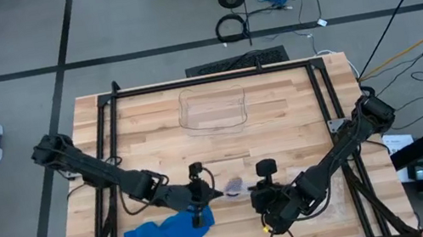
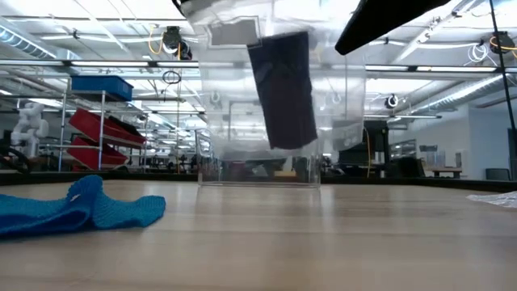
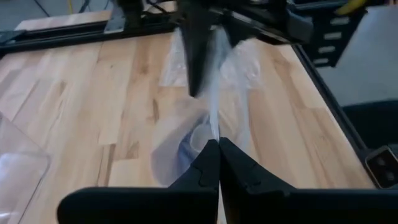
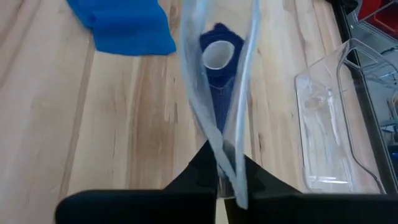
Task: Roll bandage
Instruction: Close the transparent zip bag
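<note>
Both arms meet near the front middle of the wooden tabletop [image 1: 280,116], and between them hangs a clear plastic bag [image 1: 234,189] held up off the wood. The left claw [image 1: 207,192] is clenched on one edge of that bag: in the left wrist view its two dark fingers [image 3: 208,168] are pressed together with the thin film running up out of the seam between them. The right claw [image 1: 262,203] is clenched on the opposite edge, and the right wrist view shows its fingers [image 4: 208,165] pinched on the plastic, which rises from them in a narrow open pocket. Inside that pocket sits a dark blue roll of bandage [image 4: 219,59] with a pale hollow core facing the camera; the same roll shows faintly through the film in the left wrist view, as a bluish shape with a light ring. A second piece of bandage, bright blue and unrolled [image 1: 166,235], lies crumpled on the tabletop near the front edge, just beside and partly under the left claw; in the low view it shows as a rumpled blue heap at the left side [image 2: 77,208]. A clear plastic tray [image 1: 212,108] rests on the tabletop toward the back middle, well apart from both claws, and the low view sees it as a transparent box [image 2: 258,166] standing on the wood behind the hanging bag.
</note>
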Controlling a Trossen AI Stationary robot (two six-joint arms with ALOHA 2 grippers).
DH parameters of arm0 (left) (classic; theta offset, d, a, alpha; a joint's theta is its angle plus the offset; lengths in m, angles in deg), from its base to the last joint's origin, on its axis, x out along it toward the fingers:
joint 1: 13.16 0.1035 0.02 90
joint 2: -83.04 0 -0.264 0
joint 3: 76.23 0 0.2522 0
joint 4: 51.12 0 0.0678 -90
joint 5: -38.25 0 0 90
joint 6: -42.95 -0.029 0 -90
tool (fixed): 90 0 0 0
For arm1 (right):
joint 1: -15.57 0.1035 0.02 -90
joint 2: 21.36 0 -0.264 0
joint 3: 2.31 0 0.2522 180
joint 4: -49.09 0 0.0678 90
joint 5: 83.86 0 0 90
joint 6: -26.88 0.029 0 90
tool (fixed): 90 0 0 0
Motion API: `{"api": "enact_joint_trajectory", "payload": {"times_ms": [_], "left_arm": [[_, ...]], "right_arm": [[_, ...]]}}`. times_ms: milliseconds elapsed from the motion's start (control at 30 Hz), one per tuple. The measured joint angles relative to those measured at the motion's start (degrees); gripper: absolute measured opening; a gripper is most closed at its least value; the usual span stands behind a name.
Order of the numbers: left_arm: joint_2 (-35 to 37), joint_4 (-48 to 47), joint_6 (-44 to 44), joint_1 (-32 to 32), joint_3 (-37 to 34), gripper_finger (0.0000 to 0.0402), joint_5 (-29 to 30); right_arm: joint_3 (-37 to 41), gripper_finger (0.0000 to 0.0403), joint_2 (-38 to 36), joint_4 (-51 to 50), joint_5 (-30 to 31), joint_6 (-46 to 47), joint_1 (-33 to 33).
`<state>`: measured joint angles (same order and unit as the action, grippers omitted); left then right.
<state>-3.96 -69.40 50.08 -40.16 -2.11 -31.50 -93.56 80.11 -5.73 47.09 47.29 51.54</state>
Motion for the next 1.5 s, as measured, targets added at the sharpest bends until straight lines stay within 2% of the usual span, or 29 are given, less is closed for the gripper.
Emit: {"api": "enact_joint_trajectory", "payload": {"times_ms": [300, 533, 633, 767, 1067, 1400, 1500], "left_arm": [[-0.34, -0.55, -0.1, -0.35, 0.0, 0.0002, 0.11], [-0.8, 1.22, -0.01, -0.35, 0.02, 0.0034, 0.2], [-1.25, 0.95, 1.37, -0.09, 0.02, 0.0026, 0.17], [-1.31, 0.66, 1.48, 0.29, 0.02, 0.0005, -0.26], [-1.31, -1.22, 1.56, 0.35, 0.02, 0.0003, -0.52], [-1.31, -1.18, 1.5, 0.72, 0.02, 0.0001, -0.61], [-1.31, -1.18, 1.5, 1.19, 0.0, 0.0001, -0.61]], "right_arm": [[0.0, 0.0, 0.0, 1.9, -0.09, -0.73, -0.02], [0.0, 0.0, 0.02, 2.42, -0.84, -2.49, -0.26], [0.0, 0.0001, 0.02, 4.03, -0.85, -3.22, -0.19], [0.02, 0.0022, 0.04, 7.58, -0.85, -4.4, -0.13], [0.02, 0.0085, 0.07, 9.83, -0.83, -5.01, -0.24], [0.02, 0.0089, 0.07, 11.44, -2.32, -6.13, -0.09], [0.02, 0.0089, 0.09, 11.5, -2.51, -3.04, -0.09]]}}
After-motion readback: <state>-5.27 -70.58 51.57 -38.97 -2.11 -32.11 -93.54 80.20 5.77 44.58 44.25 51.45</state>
